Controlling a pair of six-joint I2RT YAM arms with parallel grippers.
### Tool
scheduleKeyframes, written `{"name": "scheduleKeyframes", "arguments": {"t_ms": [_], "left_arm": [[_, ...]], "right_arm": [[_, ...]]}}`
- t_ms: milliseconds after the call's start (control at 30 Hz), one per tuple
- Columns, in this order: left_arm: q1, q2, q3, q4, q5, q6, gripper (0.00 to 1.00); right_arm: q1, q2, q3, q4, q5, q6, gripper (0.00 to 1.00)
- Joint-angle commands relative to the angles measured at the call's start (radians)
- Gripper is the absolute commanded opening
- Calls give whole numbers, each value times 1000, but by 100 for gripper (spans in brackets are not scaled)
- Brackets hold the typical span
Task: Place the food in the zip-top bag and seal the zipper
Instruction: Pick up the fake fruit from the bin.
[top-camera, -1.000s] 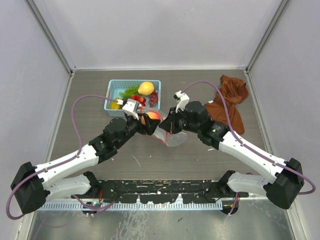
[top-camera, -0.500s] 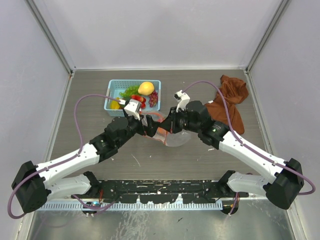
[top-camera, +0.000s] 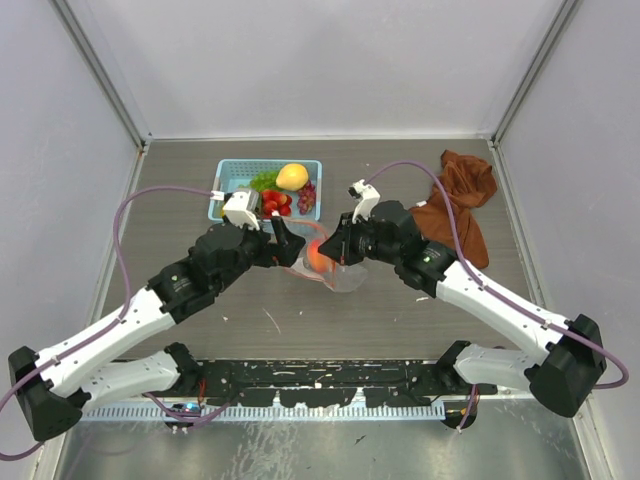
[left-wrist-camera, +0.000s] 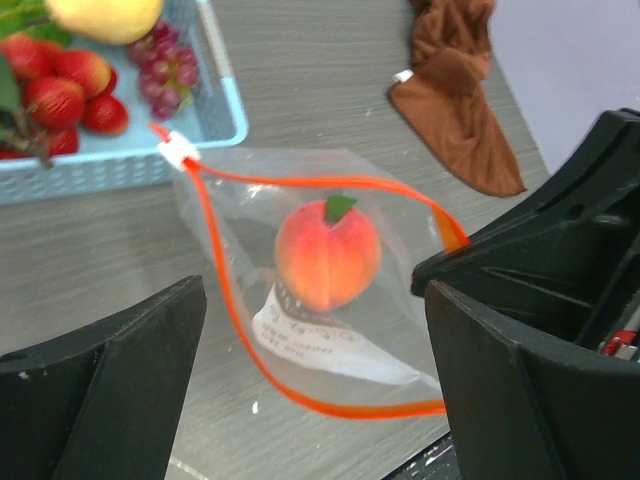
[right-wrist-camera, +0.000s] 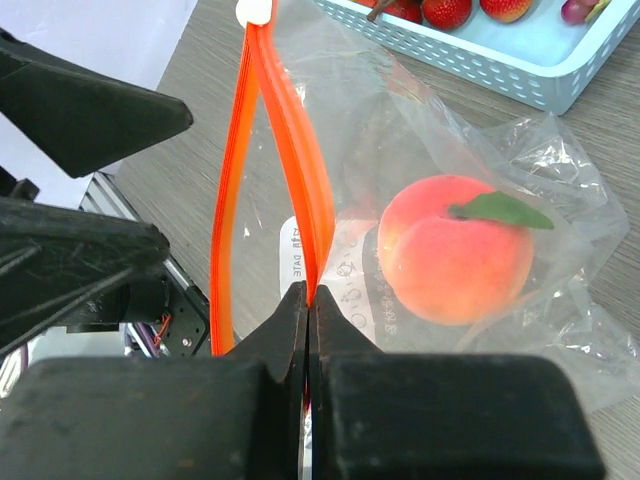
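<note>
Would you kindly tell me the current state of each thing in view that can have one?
bag, mouth open
zipper, unsealed, one side pinched by the right gripper
peach, inside the bag
left gripper, open and empty
right gripper, shut on the zipper
basket, holding fruit
cloth, crumpled
</note>
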Motion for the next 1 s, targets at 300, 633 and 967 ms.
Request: {"name": "scheduleKeyframes", "arguments": {"t_ms": [300,633,967], "left_arm": [[0,49,33,-227,-95,-164,66],[0,114,81,-208,-49,-172,24],[-2,141,211,-267,-19,-158,0]], "right_arm": [[-5,15,8,66,8,-12,0],[-12,16,13,41,45,-30,0],[-20,-6,21,-59,143,-90,0]]}}
